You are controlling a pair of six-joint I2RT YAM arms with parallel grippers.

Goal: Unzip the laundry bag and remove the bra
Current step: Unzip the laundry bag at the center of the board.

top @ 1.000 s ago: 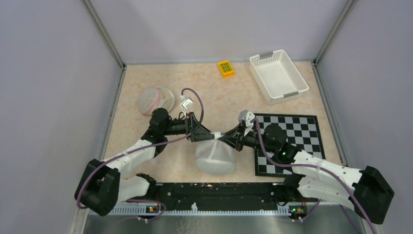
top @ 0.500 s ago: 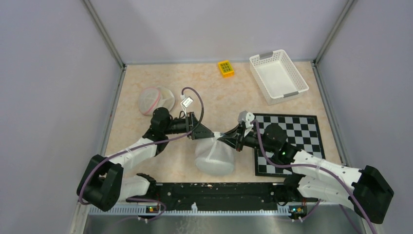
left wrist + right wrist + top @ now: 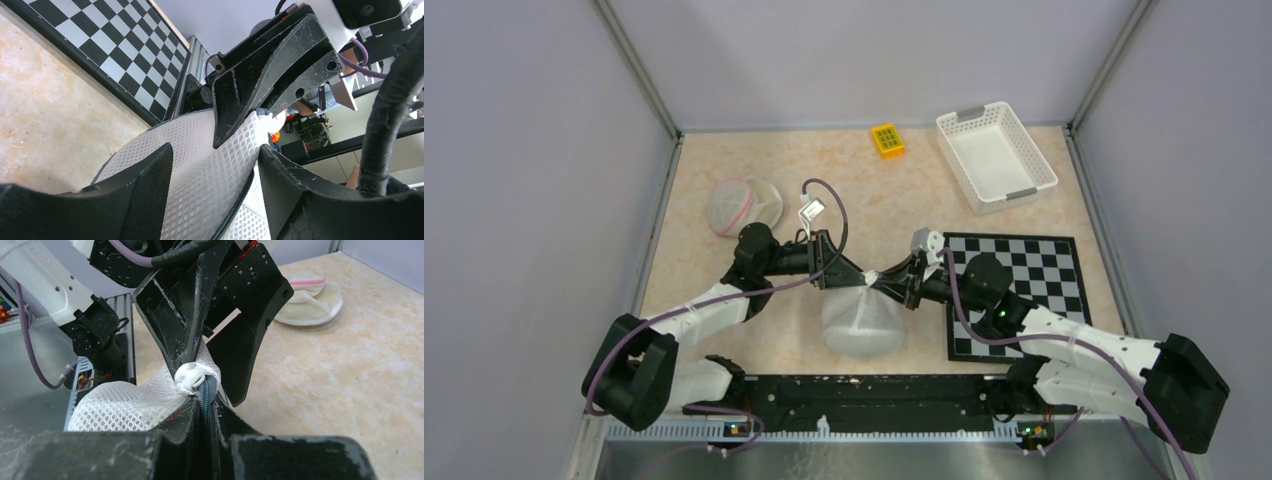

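The white mesh laundry bag (image 3: 864,325) hangs between the two arms, its top pulled up into a peak. My right gripper (image 3: 206,400) is shut on the bag's dark zipper edge, just below a white knotted pull (image 3: 192,376). From the left, my left gripper (image 3: 215,167) stands open astride that same peak, with mesh (image 3: 200,165) filling the gap between its fingers (image 3: 145,192). In the top view the left gripper (image 3: 852,278) and right gripper (image 3: 882,284) meet tip to tip. A cream cupped garment with pink trim, the bra by its look (image 3: 746,204), lies outside the bag at the far left.
A black-and-white checkered mat (image 3: 1034,275) lies under the right arm. A white slotted basket (image 3: 996,155) stands at the back right, with a small yellow block (image 3: 887,139) to its left. Metal frame posts and walls close in both sides.
Both grippers and the bag's peak have barely moved. The right gripper's grip on the zipper edge is unchanged.
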